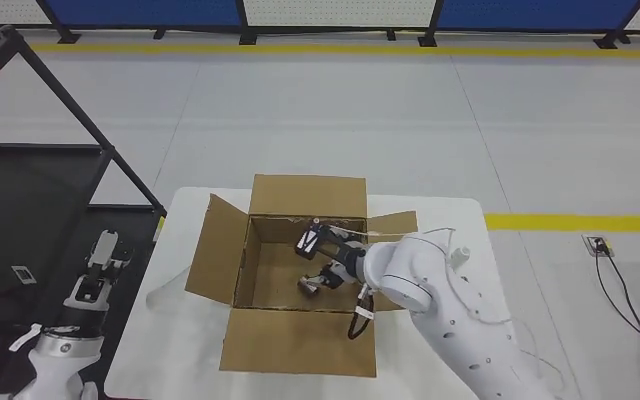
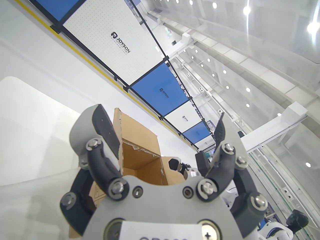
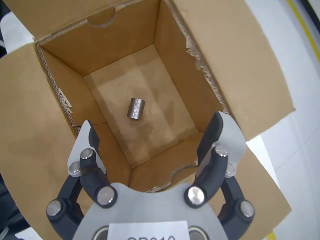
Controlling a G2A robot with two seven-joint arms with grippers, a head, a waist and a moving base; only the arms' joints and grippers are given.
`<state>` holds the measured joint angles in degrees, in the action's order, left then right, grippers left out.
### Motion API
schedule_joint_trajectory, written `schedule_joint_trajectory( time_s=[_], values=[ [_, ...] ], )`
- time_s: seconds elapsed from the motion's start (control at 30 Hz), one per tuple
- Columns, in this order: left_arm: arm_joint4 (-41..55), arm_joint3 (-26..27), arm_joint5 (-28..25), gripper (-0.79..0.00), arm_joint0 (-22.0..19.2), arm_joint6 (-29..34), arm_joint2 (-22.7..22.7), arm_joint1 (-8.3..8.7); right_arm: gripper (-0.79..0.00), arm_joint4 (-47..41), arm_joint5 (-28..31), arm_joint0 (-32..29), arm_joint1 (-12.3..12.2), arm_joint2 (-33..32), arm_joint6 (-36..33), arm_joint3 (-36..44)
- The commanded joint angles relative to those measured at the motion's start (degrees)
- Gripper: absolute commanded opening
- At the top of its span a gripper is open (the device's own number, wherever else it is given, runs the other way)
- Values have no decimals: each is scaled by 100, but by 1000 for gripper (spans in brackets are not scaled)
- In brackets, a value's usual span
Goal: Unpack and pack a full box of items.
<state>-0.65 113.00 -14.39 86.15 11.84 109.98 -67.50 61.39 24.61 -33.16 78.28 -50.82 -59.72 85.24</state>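
An open cardboard box (image 1: 300, 340) stands on the white table (image 1: 180, 340) with all flaps folded out. On the box (image 3: 225, 58) floor lies a single short metal cylinder (image 3: 136, 108) on its side, near the middle. My right gripper (image 3: 153, 123) hangs open above the box's mouth, well clear of the cylinder, with nothing between its fingers. From above, the right gripper (image 1: 318, 262) reaches over the box from the right side. My left gripper (image 2: 160, 116) is open and empty, pointing upward; this left gripper (image 1: 104, 243) sits off the table's left edge. The box (image 2: 140, 148) lies beyond it.
A black frame (image 1: 70, 105) and a dark surface (image 1: 40, 210) stand left of the table. Bare tabletop (image 1: 440, 215) surrounds the box on all sides but the right, where a white bottle stands. Blue and white panels (image 1: 340, 10) line the far floor.
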Motion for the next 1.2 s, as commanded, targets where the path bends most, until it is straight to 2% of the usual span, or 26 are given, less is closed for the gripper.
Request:
schedule_joint_trajectory(
  time_s=[0.0, 0.1, 0.27, 0.47, 0.67, 0.97, 1.07, 1.1, 1.17],
  values=[
    [93, -37, 55, 0, -29, -26, 66, 1, 0, -54, -32, 184, 76, 253, -81, -442],
    [219, -52, 111, 0, -65, -18, 137, 4, 0, -264, -14, 399, 220, 590, 174, -1033],
    [273, -28, 198, 0, -105, -32, 137, 3, 0, -246, -426, 736, 494, 1064, 824, -2029],
    [196, 20, 237, 0, -94, -45, 46, -3, 0, -444, -795, 1087, 948, 1677, 1286, -3071],
    [171, 37, 260, 0, -64, -68, 33, -8, 0, -549, -1065, 1454, 1435, 2155, 1341, -4091],
    [207, 45, 268, 0, -56, -45, 42, -10, -3, -730, -957, 1862, 2059, 2508, 1255, -5299],
    [225, 26, 260, 0, -66, -38, 48, -10, -132, -779, -873, 1942, 2222, 2555, 1301, -5656],
    [231, 18, 259, 0, -71, -38, 53, -10, -197, -805, -835, 1961, 2270, 2561, 1333, -5773],
    [243, 1, 255, 0, -77, -35, 67, -9, -249, -834, -778, 1999, 2360, 2573, 1401, -6001]
  ],
)
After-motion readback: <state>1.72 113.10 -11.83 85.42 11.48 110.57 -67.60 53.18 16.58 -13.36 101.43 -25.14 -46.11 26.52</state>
